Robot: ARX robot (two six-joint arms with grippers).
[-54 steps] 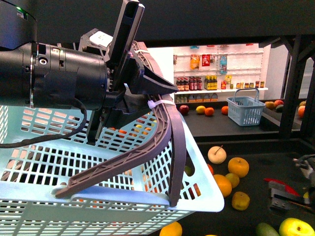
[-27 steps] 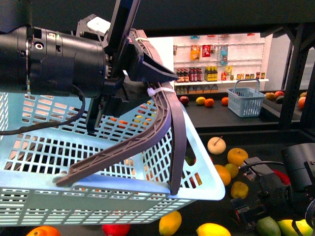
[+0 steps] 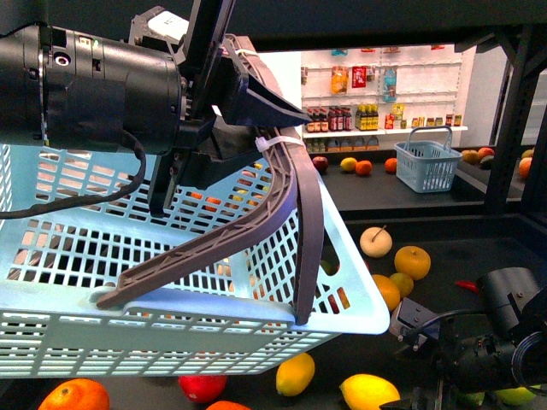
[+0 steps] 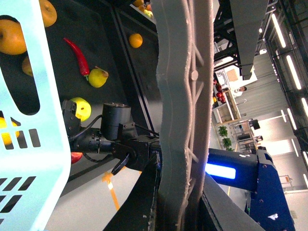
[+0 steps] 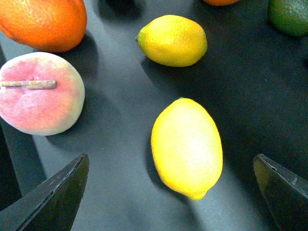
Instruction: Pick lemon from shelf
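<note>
Dark shelf [image 5: 115, 144] tray holds the lemon [image 5: 186, 147] at its near right, lying untouched between the right gripper's [image 5: 170, 156] wide-open jaws. A peach [image 5: 41, 94] and an orange [image 5: 45, 21] lie close by. Up left, the left gripper's [image 3: 269, 158] jaws clamp the basket handle [image 3: 214, 256].

A lemon [image 5: 186, 147] lies on the dark shelf [image 5: 115, 159] between the fingertips [image 5: 62, 190] of the right gripper [image 5: 171, 158], which are spread wide and clear of it. Farther out, apart from it, lies a rounder yellow fruit [image 5: 172, 40]. To one side are a peach [image 5: 41, 92] and an orange [image 5: 45, 21], and to the other a green fruit [image 5: 288, 15], partly cut off.
</note>
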